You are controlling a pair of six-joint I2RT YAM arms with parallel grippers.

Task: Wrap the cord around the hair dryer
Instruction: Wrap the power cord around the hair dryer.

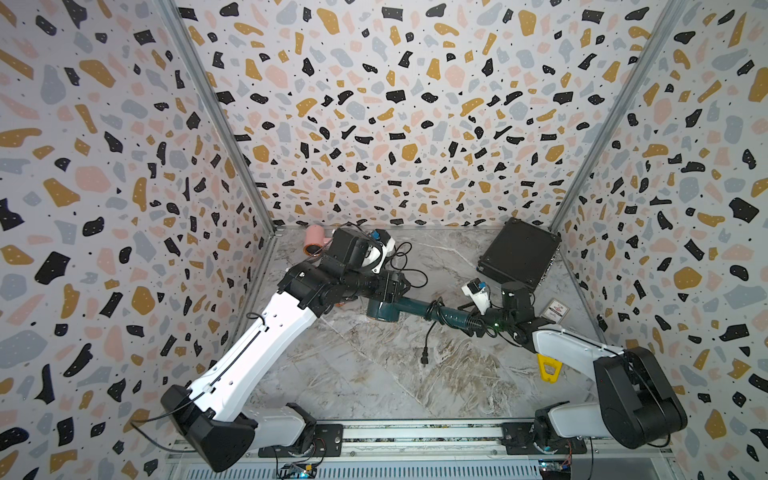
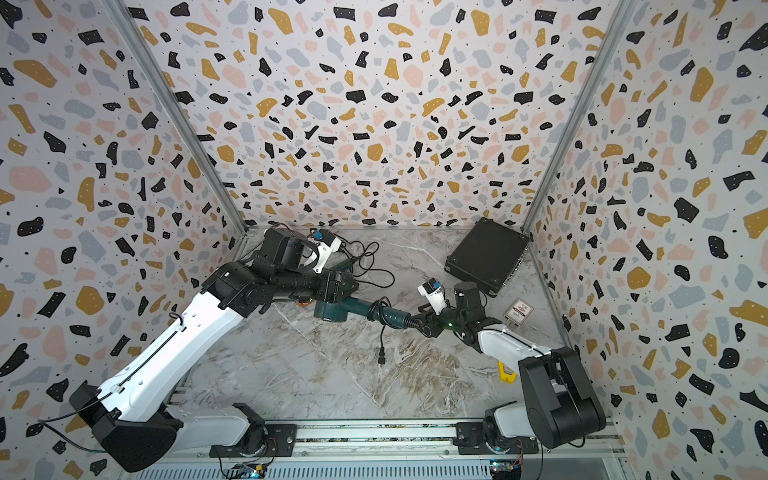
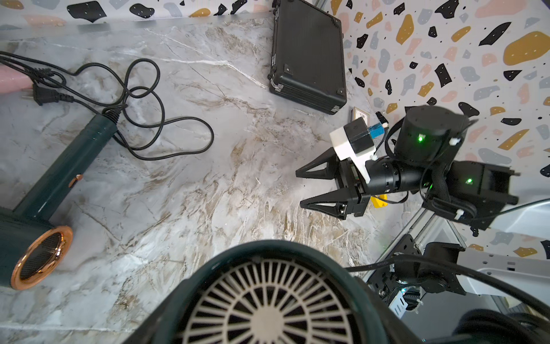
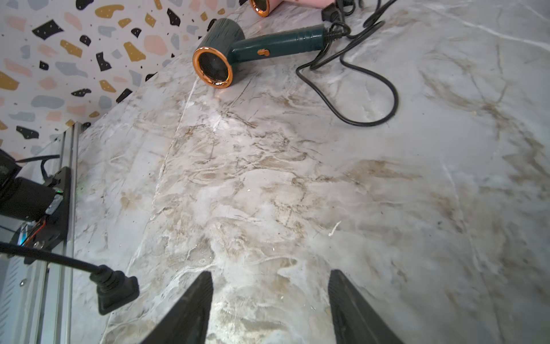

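A dark green hair dryer (image 1: 388,312) hangs above the table, and my left gripper (image 1: 390,286) is shut on its head. Its white rear grille (image 3: 268,300) shows at the bottom middle of the left wrist view and hides the jaws. The black cord (image 1: 436,309) is coiled around the handle in both top views, the coils (image 2: 377,311) sitting near its middle. The plug (image 1: 424,358) dangles below it, and the plug (image 4: 116,293) also shows in the right wrist view. My right gripper (image 1: 471,321) stands open at the handle's cord end, nothing between its fingers (image 4: 205,297).
A second green hair dryer (image 4: 238,50) lies at the back left with its loose cord (image 3: 166,131) spread out. A pink dryer (image 1: 315,241) sits in the corner. A black case (image 1: 519,251), a small card box (image 1: 557,311) and a yellow tool (image 1: 548,368) are on the right.
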